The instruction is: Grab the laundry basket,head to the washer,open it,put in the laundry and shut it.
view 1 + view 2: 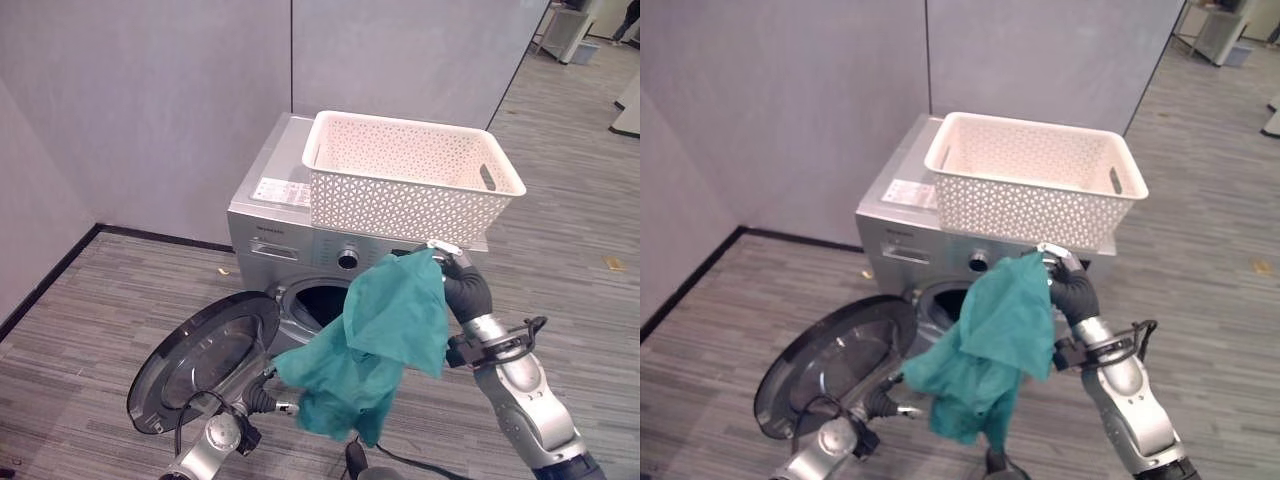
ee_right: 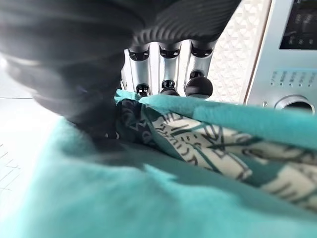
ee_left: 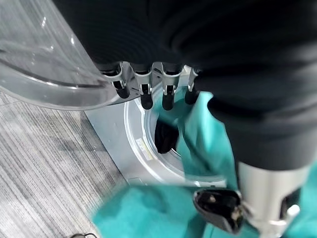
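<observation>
A teal cloth (image 1: 385, 340) hangs in front of the silver washer (image 1: 270, 215), partly covering its dark drum opening (image 1: 318, 300). My right hand (image 1: 462, 285) holds the cloth's top corner in front of the control panel, with its fingers (image 2: 168, 69) curled over the patterned fabric (image 2: 148, 188). The round door (image 1: 205, 360) is swung fully open to the left. Low down by the door's inner edge, my left hand (image 1: 262, 400) touches the cloth's bottom fold, its fingers (image 3: 147, 94) straight and pointing at the drum opening (image 3: 166, 136). The white lattice laundry basket (image 1: 405, 180) stands on top of the washer.
The washer stands against grey partition walls (image 1: 150, 110) that meet in a corner to the left. Grey plank floor (image 1: 90, 310) lies in front and to the right. The open door takes up the space at the lower left.
</observation>
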{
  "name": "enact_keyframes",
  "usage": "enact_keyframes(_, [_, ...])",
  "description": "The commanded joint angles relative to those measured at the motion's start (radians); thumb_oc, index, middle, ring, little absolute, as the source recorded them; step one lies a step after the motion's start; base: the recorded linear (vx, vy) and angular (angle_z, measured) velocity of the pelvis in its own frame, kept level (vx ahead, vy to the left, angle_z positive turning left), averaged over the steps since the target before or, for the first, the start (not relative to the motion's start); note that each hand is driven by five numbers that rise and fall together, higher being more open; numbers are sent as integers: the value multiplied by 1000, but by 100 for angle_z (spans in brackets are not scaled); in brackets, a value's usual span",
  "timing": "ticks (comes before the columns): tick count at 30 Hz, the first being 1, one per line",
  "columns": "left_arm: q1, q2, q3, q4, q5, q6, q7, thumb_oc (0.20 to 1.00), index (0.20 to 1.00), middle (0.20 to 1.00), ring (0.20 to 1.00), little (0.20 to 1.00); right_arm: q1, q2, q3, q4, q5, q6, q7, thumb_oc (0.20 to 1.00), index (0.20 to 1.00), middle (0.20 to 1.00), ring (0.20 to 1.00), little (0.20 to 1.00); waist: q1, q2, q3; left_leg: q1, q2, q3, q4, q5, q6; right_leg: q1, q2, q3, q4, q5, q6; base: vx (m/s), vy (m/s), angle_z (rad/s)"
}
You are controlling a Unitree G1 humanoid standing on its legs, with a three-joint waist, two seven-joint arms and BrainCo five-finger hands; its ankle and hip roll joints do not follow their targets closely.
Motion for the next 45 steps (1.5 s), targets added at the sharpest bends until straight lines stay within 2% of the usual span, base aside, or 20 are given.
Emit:
enact_keyframes(1, [-47,37,9,-55,16,-54,-6,1000,1000,1000,1000,1000,-44,33,-37,-24,-24,-42,-7,200,200,200,200,200,49,9,46,-12,-66,52,180,-227,126,-231,-14,-48,206,81,22,-514,183,-16])
enact_keyframes(2, [-38,53,14,-70,7,-49,-12,1000,1000,1000,1000,1000,-58,43,-19,1,-32,-39,-9,200,200,200,200,200,67,44,61,-64,-55,72,192,-180,147,-218,-5,-132,410,1,-18,-331,133,-33])
enact_keyframes(3, [-33,58,18,-70,2,-47,-17,1000,1000,1000,1000,1000,-61,43,-15,5,-33,-38,-5,200,200,200,200,200,72,53,55,-79,-51,78,186,-162,154,-218,2,-143,474,-28,-25,-338,131,-46])
enact_keyframes(4, [-34,58,19,-70,2,-47,-17,1000,1000,1000,1000,1000,-62,43,-15,5,-33,-38,-5,200,200,200,200,200,72,50,53,-83,-53,78,185,-157,154,-222,0,-141,474,-25,-26,-196,69,-47])
enact_keyframes(5, [-24,64,24,-75,-8,-45,-20,1000,1000,1000,1000,1000,-73,42,-8,21,-38,-36,-3,200,200,200,200,200,84,66,46,-110,-44,91,172,-119,164,-222,10,-167,572,-54,-33,-149,56,-32])
enact_keyframes(7, [-3,77,40,-80,-17,-40,-32,1000,1000,1000,1000,1000,-70,48,-4,34,-46,-32,8,200,200,200,200,200,103,75,19,-129,-31,110,126,-83,167,-191,17,-199,630,-99,-49,-155,40,-20])
enact_keyframes(9, [-3,77,40,-81,-17,-40,-32,1000,1000,1000,1000,1000,-70,48,-4,34,-46,-32,8,200,200,200,200,200,103,74,19,-129,-32,111,125,-82,168,-191,17,-199,631,-100,-48,-100,-25,-21])
enact_keyframes(10, [19,77,54,-81,-35,-37,-38,1000,1000,1000,1000,1000,-77,51,-1,52,-52,-30,10,200,200,200,200,200,130,69,-11,-166,-24,136,95,-45,167,-116,23,-226,615,-119,-52,-126,-52,-29])
enact_keyframes(17, [38,76,82,-81,-60,-40,-36,1000,1000,1000,1000,1000,-111,62,16,79,-58,-32,-1,200,200,200,200,200,207,13,-64,-256,-23,218,94,-2,133,60,26,-291,358,-167,-46,-152,-120,-44])
enact_keyframes(18, [44,75,92,-78,-64,-39,-37,1000,1000,1000,1000,1000,-111,68,18,69,-49,-32,-1,200,200,200,200,200,229,-7,-70,-287,-13,232,103,13,114,108,45,-288,246,-244,-66,-156,-189,-32])
enact_keyframes(21, [62,59,111,-65,-91,-43,-29,1000,1000,1000,1000,1000,-130,67,41,86,-34,-38,0,200,200,200,200,200,254,-24,-49,-357,30,244,150,53,75,149,76,-281,111,-266,-89,-241,-245,-25])
enact_keyframes(23, [61,59,111,-65,-91,-43,-29,1000,1000,1000,1000,1000,-131,66,41,87,-34,-38,0,200,200,200,200,200,255,-22,-51,-361,33,245,148,58,75,145,80,-280,108,-260,-91,-121,-129,-35])
enact_keyframes(26, [69,42,110,-54,-98,-46,-34,1000,1000,1000,1000,1000,-95,36,27,87,-38,-39,5,200,200,200,200,200,245,-17,-25,-395,69,228,158,113,36,165,117,-287,28,-244,-106,-174,-171,-8])
enact_keyframes(31, [62,25,88,-60,-94,-48,-46,1000,1000,1000,1000,1000,-47,12,-9,80,-54,-43,3,200,200,200,200,200,226,4,2,-411,101,217,154,166,1,188,151,-304,-13,-239,-129,-107,-81,22])
enact_keyframes(32, [54,26,87,-62,-96,-49,-43,1000,1000,1000,1000,1000,-53,10,-5,82,-56,-42,1,200,200,200,200,200,227,5,15,-425,108,196,171,175,-12,182,153,-299,-9,-239,-135,-127,-29,18])
enact_keyframes(33, [49,34,89,-79,-91,-54,-35,1000,1000,1000,1000,1000,-73,3,17,95,-57,-40,6,200,200,200,200,200,243,2,35,-434,87,82,206,150,-28,170,146,-285,-1,-235,-138,-133,-23,14])
enact_keyframes(34, [48,34,90,-79,-91,-53,-35,1000,1000,1000,1000,1000,-74,3,17,96,-56,-41,6,200,200,200,200,200,241,3,34,-437,87,80,205,155,-27,167,147,-287,0,-233,-138,-91,-6,-3])
enact_keyframes(35, [49,38,90,-99,-92,-56,-35,1000,1000,1000,1000,1000,-86,-1,35,114,-52,-38,14,200,200,200,200,200,241,4,34,-423,78,8,196,134,-35,164,143,-283,-1,-231,-136,3,19,-22])
enact_keyframes(37, [37,39,75,-113,-109,-55,-39,1000,1000,1000,1000,1000,-83,-6,53,123,-44,-31,24,200,200,200,200,200,216,23,24,-379,107,-36,144,140,-35,171,137,-290,-4,-223,-127,58,72,-31])
enact_keyframes(45, [-21,66,38,-148,-97,-69,-43,1000,1000,1000,1000,1000,-86,25,114,132,-3,-29,58,200,200,200,200,200,188,37,-29,-255,119,-5,-24,159,-39,169,124,-265,-1,-215,-118,88,88,-2])
